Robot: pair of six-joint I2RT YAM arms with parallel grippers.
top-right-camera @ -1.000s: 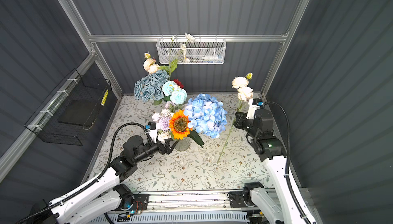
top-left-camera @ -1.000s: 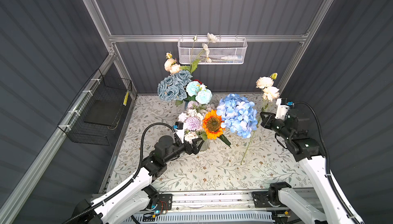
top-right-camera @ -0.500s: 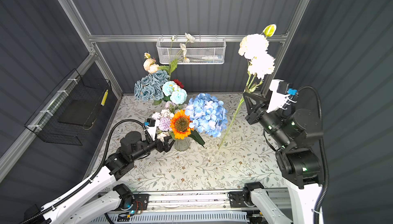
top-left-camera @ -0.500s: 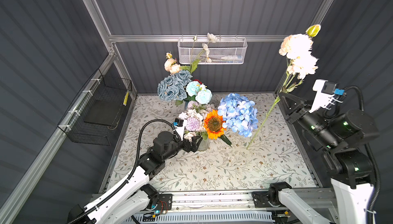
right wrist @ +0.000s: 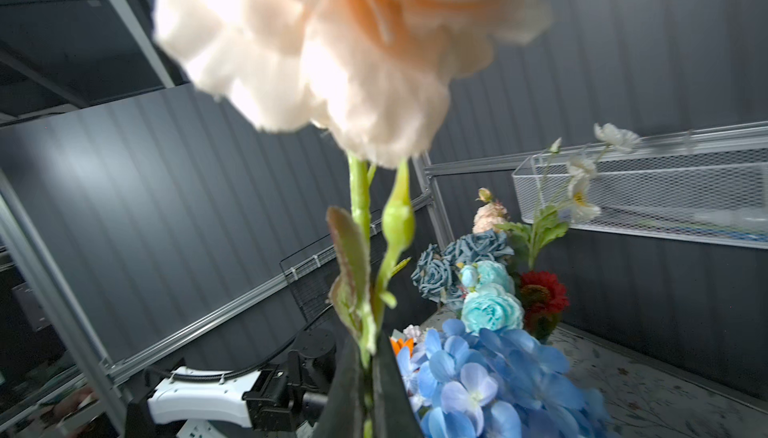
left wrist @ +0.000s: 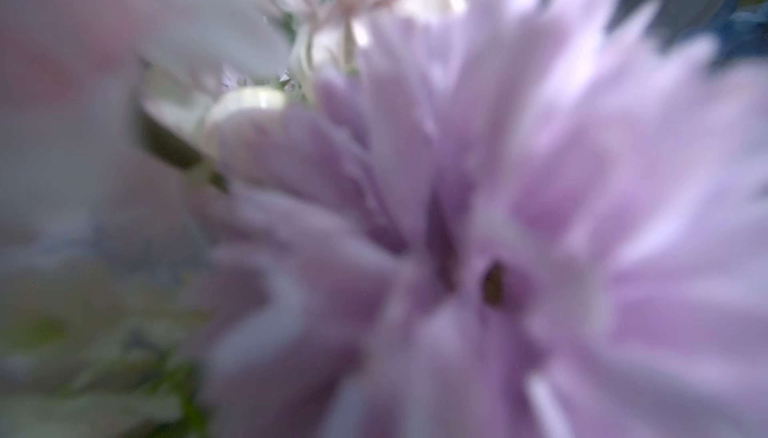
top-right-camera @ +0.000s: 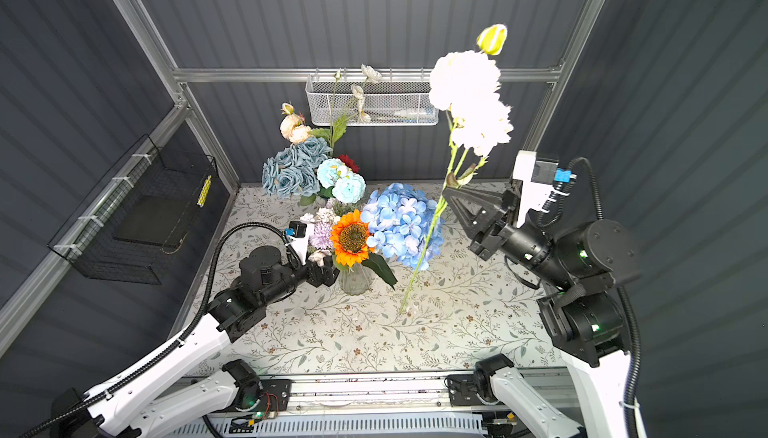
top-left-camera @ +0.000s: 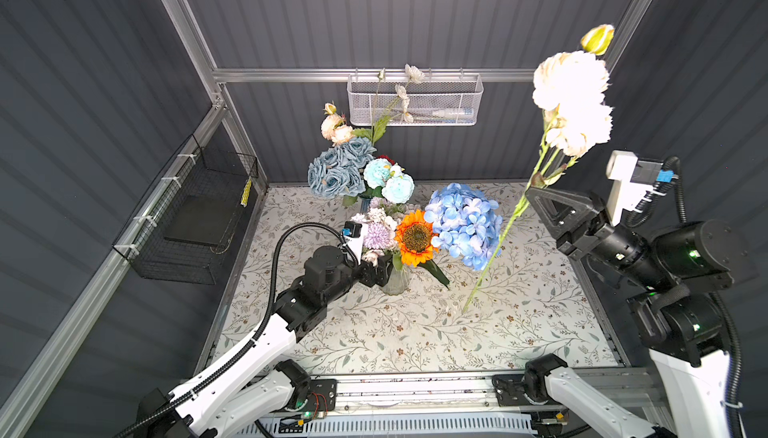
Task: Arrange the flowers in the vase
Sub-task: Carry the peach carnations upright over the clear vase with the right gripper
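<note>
A clear glass vase [top-left-camera: 395, 281] [top-right-camera: 355, 281] stands mid-table and holds an orange sunflower [top-left-camera: 415, 238], a blue hydrangea [top-left-camera: 463, 223] and a lilac puff [top-left-camera: 379, 235]. Dusty-blue roses [top-left-camera: 338, 171] and aqua blooms [top-left-camera: 388, 182] rise just behind. My left gripper [top-left-camera: 376, 272] [top-right-camera: 326, 273] is open, its fingers against the vase's left side under the blooms. Blurred lilac petals [left wrist: 478, 207] fill the left wrist view. My right gripper [top-left-camera: 534, 196] [top-right-camera: 451, 195] [right wrist: 365, 394] is raised at the right, shut on the green stem of a cream flower [top-left-camera: 573, 99] [top-right-camera: 469, 95] [right wrist: 332, 40].
A white mesh basket [top-left-camera: 415, 101] on the back wall holds a stem of small white flowers. A black wire basket [top-left-camera: 195, 215] hangs on the left wall. The held stem's lower end [top-left-camera: 467, 305] hangs near the floral tablecloth [top-left-camera: 415, 332], right of the vase.
The right arm has lifted the cream flower from low at the table's right to high up; it is still moving fast. The left gripper stays at the vase.
</note>
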